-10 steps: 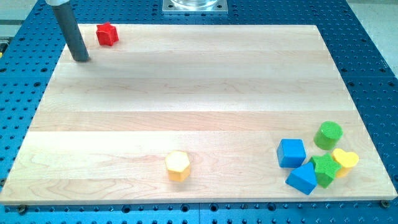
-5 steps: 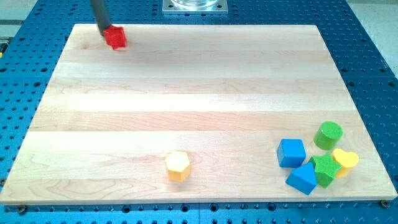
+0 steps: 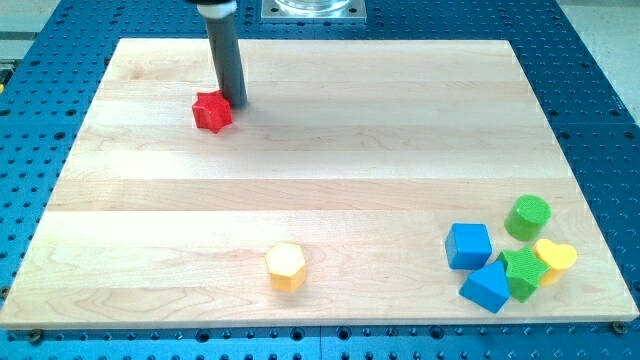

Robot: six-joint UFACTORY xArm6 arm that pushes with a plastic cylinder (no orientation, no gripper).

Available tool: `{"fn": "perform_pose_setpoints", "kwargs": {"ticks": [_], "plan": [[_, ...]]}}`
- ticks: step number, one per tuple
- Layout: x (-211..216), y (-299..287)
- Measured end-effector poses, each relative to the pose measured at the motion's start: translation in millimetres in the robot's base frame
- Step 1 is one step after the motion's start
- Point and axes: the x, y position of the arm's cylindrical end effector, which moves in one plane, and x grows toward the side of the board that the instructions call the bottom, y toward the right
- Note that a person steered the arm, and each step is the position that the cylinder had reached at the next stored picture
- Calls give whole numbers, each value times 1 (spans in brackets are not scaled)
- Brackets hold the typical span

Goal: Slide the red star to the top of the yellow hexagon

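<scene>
- Rod end — my tip (image 3: 235, 101) — sits in the frame's upper left, touching the red star's (image 3: 211, 111) upper right edge; it grips nothing.
- Yellow hexagon (image 3: 286, 267) lies well apart, at lower centre.
- Blue, green and yellow blocks cluster at the wooden board's (image 3: 330, 150) lower right.

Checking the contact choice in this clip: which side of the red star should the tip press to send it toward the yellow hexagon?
Press the red star on its upper-left face. The yellow hexagon lies toward the view's bottom right. My tip sits at the star's upper right, so it should shift left first.
</scene>
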Motion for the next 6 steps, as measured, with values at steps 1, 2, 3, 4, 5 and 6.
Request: {"fn": "perform_pose_setpoints", "kwargs": {"ticks": [1,2,3,4,5,6], "plan": [[34,-16],[-12,-31],[6,-104],[65,-79],[120,-14],[176,5]]}}
